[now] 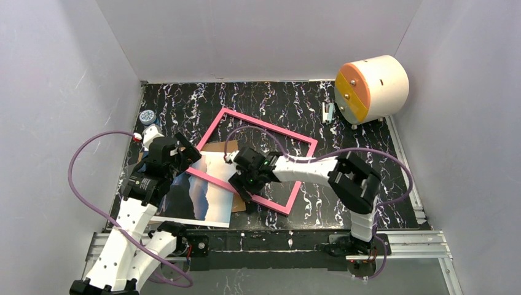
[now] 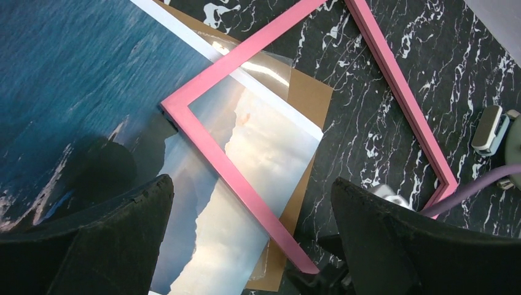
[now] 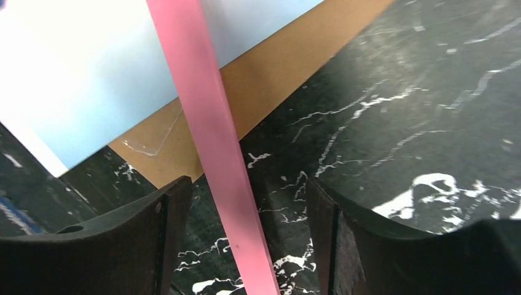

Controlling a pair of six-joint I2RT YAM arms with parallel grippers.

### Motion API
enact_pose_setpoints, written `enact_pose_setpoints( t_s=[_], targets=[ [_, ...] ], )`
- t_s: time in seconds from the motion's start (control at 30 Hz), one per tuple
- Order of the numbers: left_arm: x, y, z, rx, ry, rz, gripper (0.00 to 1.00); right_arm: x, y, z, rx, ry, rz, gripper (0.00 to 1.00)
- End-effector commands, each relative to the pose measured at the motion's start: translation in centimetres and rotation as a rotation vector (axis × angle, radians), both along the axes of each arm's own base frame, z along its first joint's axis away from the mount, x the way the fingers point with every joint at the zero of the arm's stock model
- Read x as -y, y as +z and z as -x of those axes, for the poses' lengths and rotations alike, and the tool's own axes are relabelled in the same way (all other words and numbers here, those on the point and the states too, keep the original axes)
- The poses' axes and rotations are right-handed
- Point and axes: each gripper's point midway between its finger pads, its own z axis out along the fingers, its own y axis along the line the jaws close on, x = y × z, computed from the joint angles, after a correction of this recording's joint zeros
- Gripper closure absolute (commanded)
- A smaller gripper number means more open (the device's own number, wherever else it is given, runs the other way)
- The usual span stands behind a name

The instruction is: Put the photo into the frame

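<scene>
Only the right wrist view shows the frame (image 3: pixel 216 153) passing untouched between the open right tool (image 3: pixel 247 187).

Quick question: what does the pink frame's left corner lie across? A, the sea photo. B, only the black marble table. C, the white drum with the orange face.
A: in the left wrist view the frame has its corner crossing the photo, which lies on the brown backing board.
</scene>
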Motion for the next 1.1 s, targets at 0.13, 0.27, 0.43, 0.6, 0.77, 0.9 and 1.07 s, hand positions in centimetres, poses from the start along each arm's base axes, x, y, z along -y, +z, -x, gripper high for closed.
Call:
enact_pose_setpoints(
  t_s=[0.13, 0.27, 0.43, 0.6, 0.77, 0.9, 1.07],
  targets=[
    [-1.3, 0.9, 0.7, 0.001, 0.051, -0.037, 0.02, -1.1, -2.3, 1.2, 0.073, 0.099, 0.131, 0.39],
    [-1.1, 1.3, 0.6, 0.002, 0.042, -0.032, 0.02, -1.3, -3.0, 0.8, 0.102, 0.088, 0.156, 0.61],
    [-0.3, 1.6, 0.4, 0.003, 0.010, -0.008, 0.02, -1.4, -1.7, 0.3, 0.158, 0.120, 0.133, 0.88],
    [1.0, 0.0, 0.5, -0.058, -0.030, 0.036, 0.02, -2.9, 2.0, 0.2, 0.188, 0.161, 0.018, 0.97],
    [3.5, -3.4, 0.6, -0.147, -0.100, 0.135, 0.02, -4.3, 5.6, 0.5, 0.177, 0.177, -0.123, 0.98],
    [5.7, -5.3, 0.5, -0.180, -0.163, 0.226, 0.02, -4.7, 7.8, 0.7, 0.162, 0.169, -0.215, 0.98],
    [7.3, -6.4, -0.1, -0.166, -0.211, 0.291, 0.02, -4.6, 10.2, 0.4, 0.137, 0.144, -0.308, 0.98]
  ],
)
